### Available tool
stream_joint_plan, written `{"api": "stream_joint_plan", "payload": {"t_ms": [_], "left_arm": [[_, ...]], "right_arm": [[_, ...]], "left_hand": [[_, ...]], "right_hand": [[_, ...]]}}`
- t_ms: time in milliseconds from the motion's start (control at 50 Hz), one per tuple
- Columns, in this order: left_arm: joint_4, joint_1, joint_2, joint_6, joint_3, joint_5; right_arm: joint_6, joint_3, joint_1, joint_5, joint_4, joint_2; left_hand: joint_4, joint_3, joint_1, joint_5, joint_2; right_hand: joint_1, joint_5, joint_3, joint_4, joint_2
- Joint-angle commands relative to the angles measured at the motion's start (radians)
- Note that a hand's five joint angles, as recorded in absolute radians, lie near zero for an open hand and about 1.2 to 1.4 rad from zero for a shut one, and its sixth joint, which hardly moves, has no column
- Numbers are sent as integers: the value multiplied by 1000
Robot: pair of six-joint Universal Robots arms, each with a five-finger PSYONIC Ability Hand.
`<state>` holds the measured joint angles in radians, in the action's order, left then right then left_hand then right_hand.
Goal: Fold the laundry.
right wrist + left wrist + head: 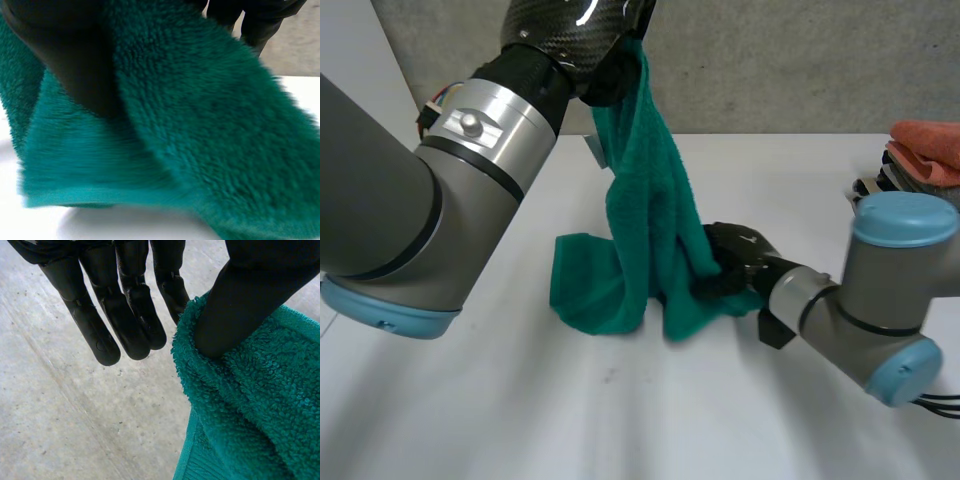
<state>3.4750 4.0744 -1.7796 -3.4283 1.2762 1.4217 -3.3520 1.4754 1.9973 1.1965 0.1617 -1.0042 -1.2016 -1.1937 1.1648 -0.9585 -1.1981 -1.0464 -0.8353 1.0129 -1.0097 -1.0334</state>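
Near the middle of the white table (470, 400), a green towel (650, 200) is hanging from the left hand (610, 75). That hand is holding the towel's upper end high at 12 o'clock, while the lower part is bunching on the tabletop. The right hand (735, 262), at about 4 o'clock from that heap, is gripping the towel's low edge just above the table.

In the head view the top edge is cutting off part of the left hand. The left wrist view is showing its thumb (235, 310) pressing into the thick pile, with the nearest of the straight fingers (122, 315) touching the cloth's edge, so the hand is pinching the towel.

The right wrist view is showing that hand's thumb lying across the near side of the towel and its fingers peeking past the far side, clamping the cloth between them.

At 3 o'clock a stack of folded cloths (925, 150), orange-red on top, is being cut off by the head view's edge. Its darker lower layers are hard to make out.
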Motion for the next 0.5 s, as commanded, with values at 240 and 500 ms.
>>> {"api": "stream_joint_plan", "payload": {"t_ms": [240, 500], "left_arm": [[-5, 7, 176, 4, 66, -4], [-5, 7, 238, 3, 135, 6]], "right_arm": [[454, -315, -97, 195, 114, -211], [306, -567, 75, 65, 297, 171]], "left_hand": [[-195, -203, 231, -263, -198], [-195, -203, 231, -263, -198]], "right_hand": [[-350, -386, 383, -387, -363], [-350, -386, 383, -387, -363]]}}
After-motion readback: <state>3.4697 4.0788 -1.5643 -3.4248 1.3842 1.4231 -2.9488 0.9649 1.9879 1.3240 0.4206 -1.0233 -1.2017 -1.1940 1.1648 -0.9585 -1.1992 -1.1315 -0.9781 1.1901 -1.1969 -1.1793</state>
